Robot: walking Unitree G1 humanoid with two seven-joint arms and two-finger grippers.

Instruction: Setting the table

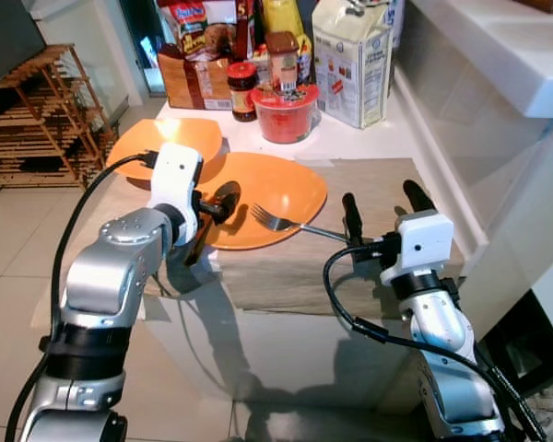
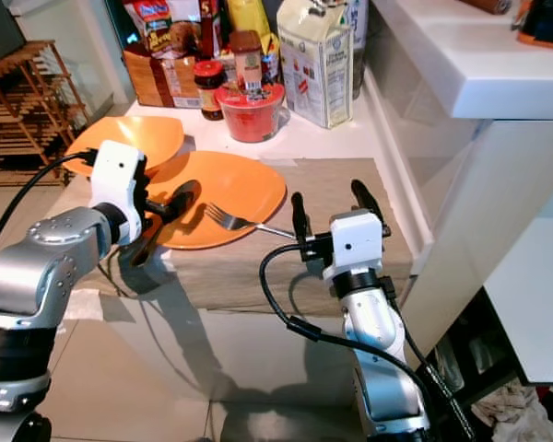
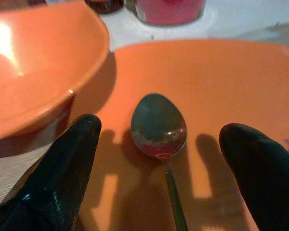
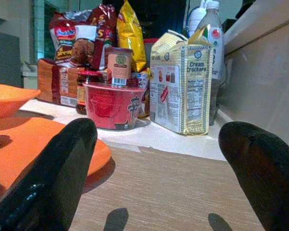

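Both claws gape empty: left claw (image 3: 159,159) straddles the spoon (image 3: 159,127) on the orange plate (image 1: 276,184); closing askew could skid it off. Right claw (image 1: 380,210) idles near the fork (image 1: 281,221).

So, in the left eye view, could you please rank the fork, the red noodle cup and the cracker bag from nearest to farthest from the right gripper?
1. Fork: just left of the right gripper, tines on the orange plate.
2. Red noodle cup: behind the plate, toward the left.
3. Cracker bag: at the counter's back, straight ahead.

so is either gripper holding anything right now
Nothing held. Left gripper is open around the spoon on the plate; right gripper is open above the mat.
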